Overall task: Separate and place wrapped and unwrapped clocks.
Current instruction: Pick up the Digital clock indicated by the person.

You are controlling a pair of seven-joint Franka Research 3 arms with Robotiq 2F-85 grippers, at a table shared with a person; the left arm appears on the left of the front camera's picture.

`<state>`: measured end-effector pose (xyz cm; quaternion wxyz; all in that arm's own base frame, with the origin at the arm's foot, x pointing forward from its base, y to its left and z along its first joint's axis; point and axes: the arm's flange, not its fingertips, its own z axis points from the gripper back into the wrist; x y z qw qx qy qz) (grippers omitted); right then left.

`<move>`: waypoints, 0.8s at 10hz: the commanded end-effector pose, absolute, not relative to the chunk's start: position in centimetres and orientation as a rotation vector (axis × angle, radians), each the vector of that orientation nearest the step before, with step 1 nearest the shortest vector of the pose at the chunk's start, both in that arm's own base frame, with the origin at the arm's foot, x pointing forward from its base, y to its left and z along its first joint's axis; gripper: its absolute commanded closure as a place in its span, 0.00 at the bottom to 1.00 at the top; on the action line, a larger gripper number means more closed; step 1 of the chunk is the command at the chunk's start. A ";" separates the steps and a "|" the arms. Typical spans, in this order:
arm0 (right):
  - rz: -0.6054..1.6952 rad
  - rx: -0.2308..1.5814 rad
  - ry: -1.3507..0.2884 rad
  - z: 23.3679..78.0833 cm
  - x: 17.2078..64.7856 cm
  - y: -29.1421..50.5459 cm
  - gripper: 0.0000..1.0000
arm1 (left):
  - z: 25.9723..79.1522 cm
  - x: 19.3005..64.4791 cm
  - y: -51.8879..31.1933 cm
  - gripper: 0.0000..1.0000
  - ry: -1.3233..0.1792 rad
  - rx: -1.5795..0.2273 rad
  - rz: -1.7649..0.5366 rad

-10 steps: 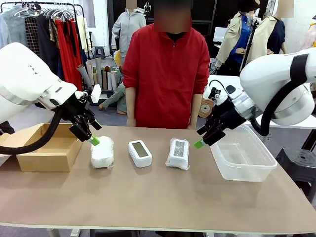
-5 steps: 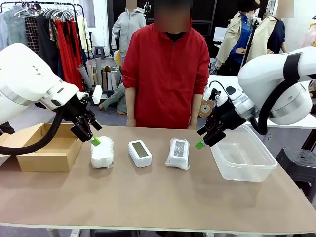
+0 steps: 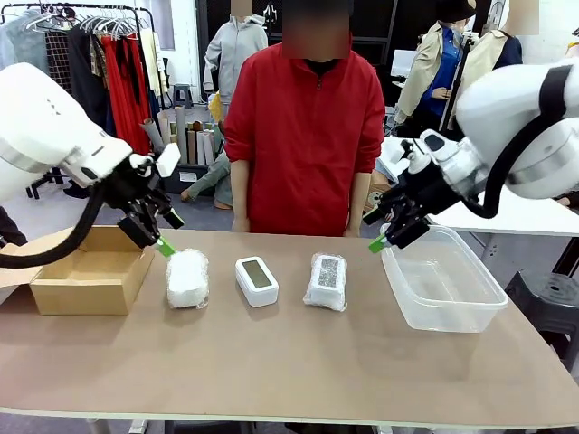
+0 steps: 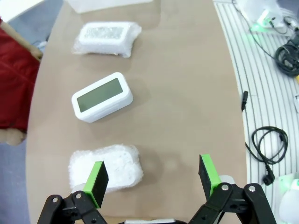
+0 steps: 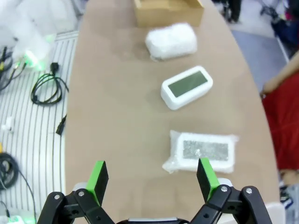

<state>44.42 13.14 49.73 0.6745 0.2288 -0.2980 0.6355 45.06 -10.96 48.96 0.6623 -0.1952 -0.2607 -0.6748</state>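
Three clocks lie in a row on the brown table. A wrapped clock (image 3: 187, 278) is at the left, the bare unwrapped clock (image 3: 256, 280) with a grey screen is in the middle, and a second wrapped clock (image 3: 327, 280) is at the right. My left gripper (image 3: 163, 242) hangs open just above and left of the left wrapped clock (image 4: 106, 168), touching nothing. My right gripper (image 3: 378, 240) is open in the air to the right of the right wrapped clock (image 5: 203, 151). From the wrists I see the bare clock (image 4: 102, 96) (image 5: 187, 87) farther off, between open jaws (image 4: 154, 179) (image 5: 152, 179).
An open cardboard box (image 3: 90, 267) sits at the table's left end and a clear plastic bin (image 3: 443, 289) at the right end. A person in a red top stands at the far edge, arms down. The near half of the table is bare.
Both grippers have lifted a little. The clocks have not moved.
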 end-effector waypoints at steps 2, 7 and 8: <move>1.518 0.559 -0.733 51.4 46.9 10.6 0.00 | 51.1 47.3 -8.0 0.00 -0.670 -0.471 -1.574; 1.381 0.668 -0.784 53.0 49.3 6.8 0.00 | 52.2 49.2 -4.2 0.00 -0.804 -0.521 -1.538; 1.363 0.669 -0.787 53.2 49.7 6.1 0.00 | 52.0 49.5 -3.5 0.00 -0.802 -0.541 -1.527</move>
